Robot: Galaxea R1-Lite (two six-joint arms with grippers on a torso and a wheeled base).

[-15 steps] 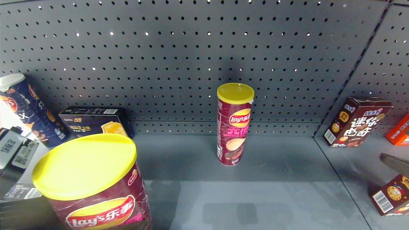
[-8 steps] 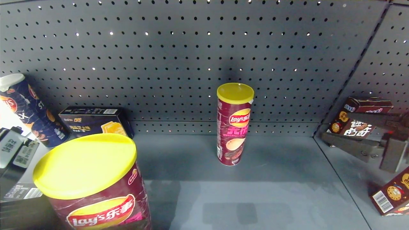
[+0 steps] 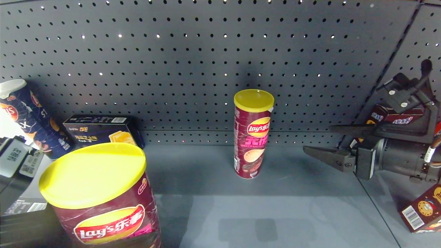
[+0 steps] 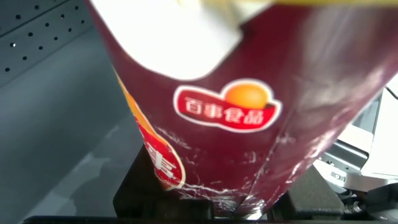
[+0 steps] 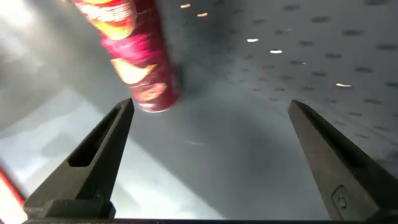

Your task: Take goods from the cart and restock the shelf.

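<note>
The left gripper (image 4: 224,202) is clamped on a maroon chip can (image 3: 100,196) with a yellow lid, held upright at the front left corner of the shelf (image 3: 275,213); the right gripper (image 3: 318,138) hangs near the shelf's right edge, its fingers wide apart; a second chip can (image 3: 253,134) stands upright at the middle of the back edge.

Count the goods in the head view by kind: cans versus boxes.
Chip cans: 3 (near maroon can, far maroon can, blue can)
Boxes: 5 (dark box, upper brown box, lower brown box, grey box, orange-red box)
Total: 8
</note>
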